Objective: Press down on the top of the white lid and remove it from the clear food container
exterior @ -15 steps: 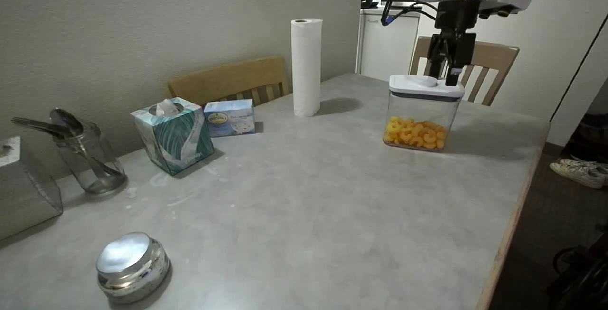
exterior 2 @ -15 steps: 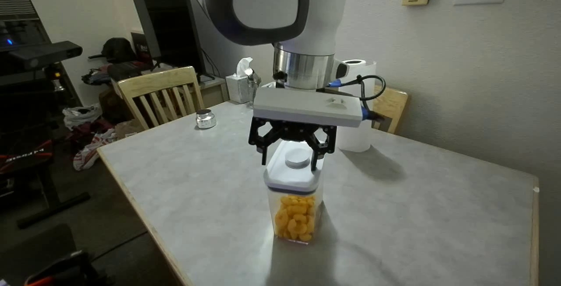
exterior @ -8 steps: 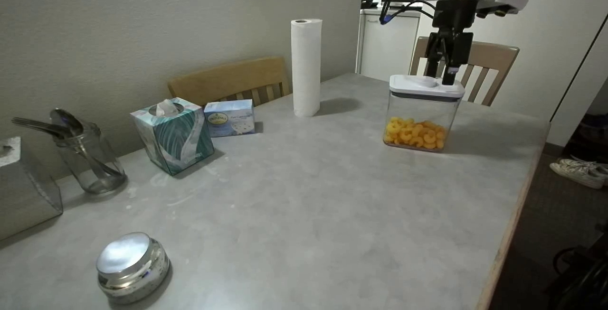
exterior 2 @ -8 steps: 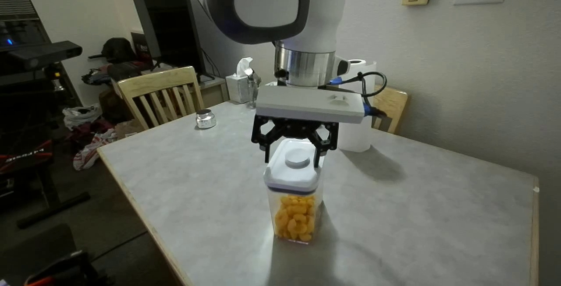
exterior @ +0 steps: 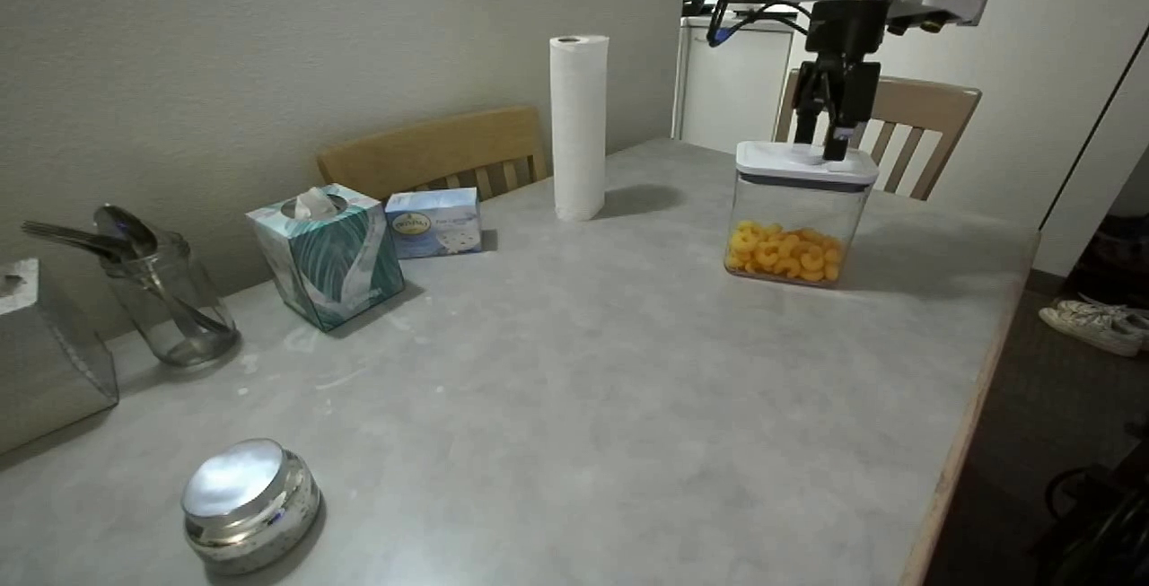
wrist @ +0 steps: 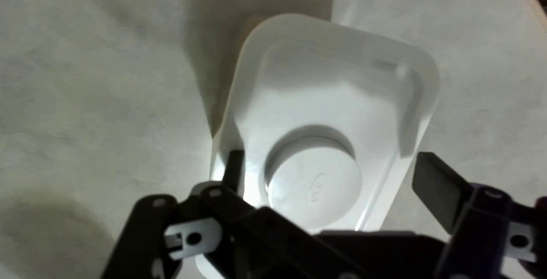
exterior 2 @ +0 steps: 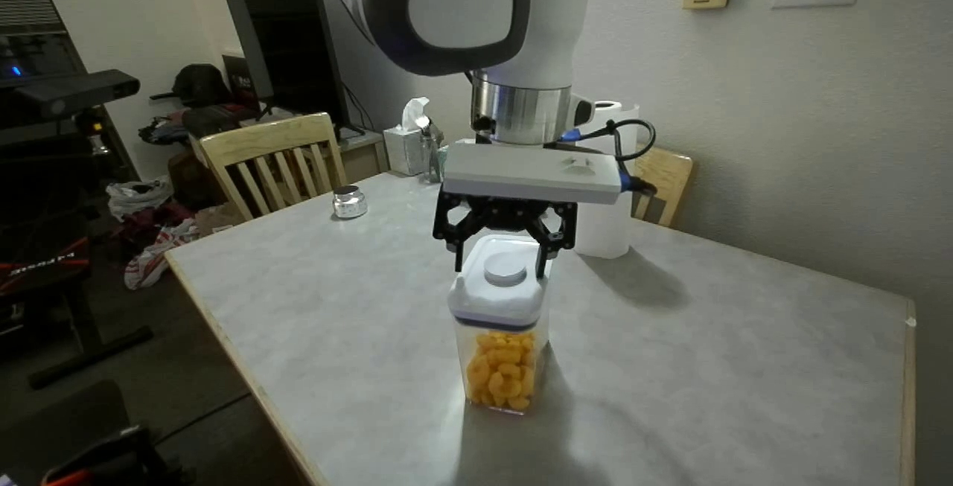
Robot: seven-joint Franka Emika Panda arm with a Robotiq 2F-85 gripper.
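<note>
The white lid point(exterior: 763, 155) sits on the clear food container point(exterior: 794, 207), which stands upright with yellow-orange pieces inside. The lid also shows in an exterior view point(exterior 2: 491, 306) and the wrist view point(wrist: 329, 95). Its round button point(wrist: 315, 180) is raised. My gripper point(exterior: 820, 148) is open and empty, pointing down just above the lid. In an exterior view, its fingertips point(exterior 2: 499, 272) stand on either side of the button. In the wrist view, the left finger is over the lid's edge and the right finger is past the opposite edge. Contact with the lid cannot be told.
A paper towel roll point(exterior: 579, 128) stands behind the container. A teal tissue box point(exterior: 328, 254), a blue tea box point(exterior: 435, 223), a jar with utensils point(exterior: 179, 308) and a round metal container point(exterior: 251, 505) are farther along the table. Chairs stand at the table's edges.
My open gripper has shifted only slightly across the lid toward the button, and the fingers still flank it. The lid and container have not moved.
</note>
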